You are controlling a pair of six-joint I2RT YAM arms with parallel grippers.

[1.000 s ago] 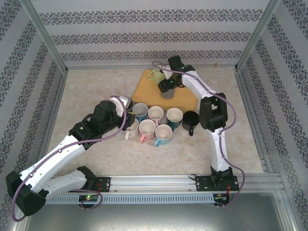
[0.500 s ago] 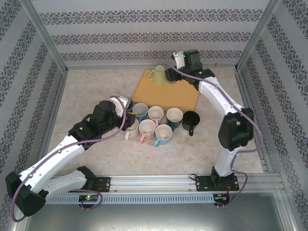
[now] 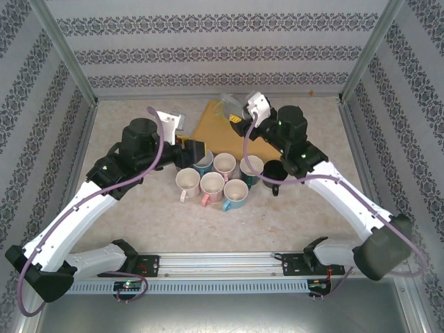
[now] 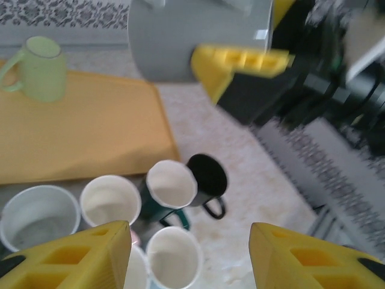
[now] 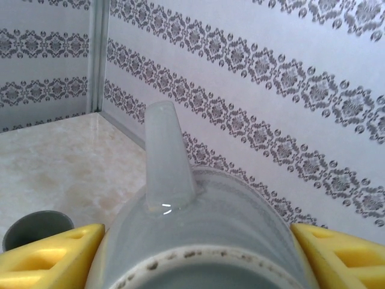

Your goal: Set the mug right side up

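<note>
Right fingers (image 5: 48, 256) clamped on grey mug (image 5: 204, 223), lifted off yellow tray (image 3: 208, 132), left fingers (image 4: 72, 256) spread empty, raised above cups (image 3: 211, 184)

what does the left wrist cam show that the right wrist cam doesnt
Left wrist, not right wrist: a green mug on the yellow board, a cluster of upright mugs with a black mug beside it, and the open left gripper. Right wrist, not left wrist: a handle pointing up. Both: the grey mug clamped in the right gripper, the patterned wall and the table.
</note>
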